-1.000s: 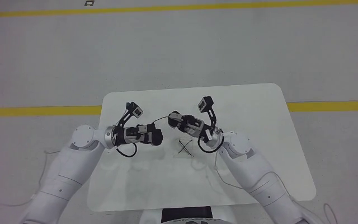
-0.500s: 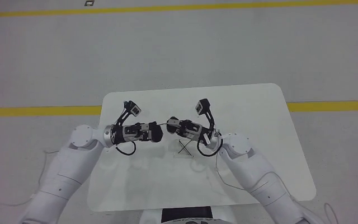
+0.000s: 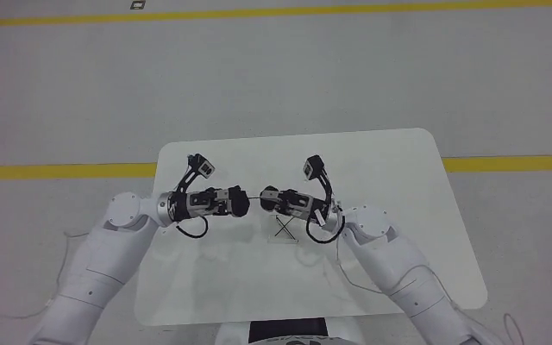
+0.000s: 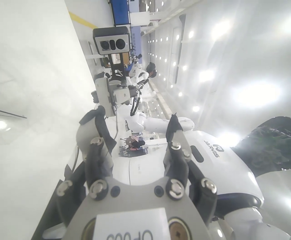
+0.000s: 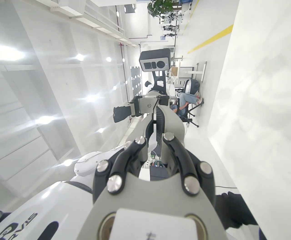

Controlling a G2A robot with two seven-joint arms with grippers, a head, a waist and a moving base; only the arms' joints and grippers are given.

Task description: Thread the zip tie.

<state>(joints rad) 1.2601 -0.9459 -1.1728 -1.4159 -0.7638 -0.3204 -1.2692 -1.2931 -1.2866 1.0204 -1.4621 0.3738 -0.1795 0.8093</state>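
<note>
Zip tie [image 3: 254, 195] up in the air over mid-table, thin dark strand bridging the short gap between both grippers. Too thin to make out in either wrist view.

Left gripper [image 3: 244, 203] with fingers [image 4: 101, 129] spread wide, nothing seen between them. Right gripper [image 3: 265, 197] with fingers [image 5: 162, 118] pressed together, pinching the tie's end. Tips of the two grippers facing each other, nearly touching, both clear of the tabletop.

White table [image 3: 388, 172], rounded corners, plain top. Black X mark [image 3: 284, 227] on a small square patch just beside the right gripper, toward the robot. Grey floor all round, yellow line [image 3: 492, 162] running behind the table at both sides, second yellow line [image 3: 259, 13] farther off.

Bright hall in wrist views: ceiling lights, white shelving, plant [image 5: 159, 6] far back.

Grippers roughly centred side to side, well apart from every edge. Broad bare tabletop out to the right, the far strip narrower, open floor past all sides.
</note>
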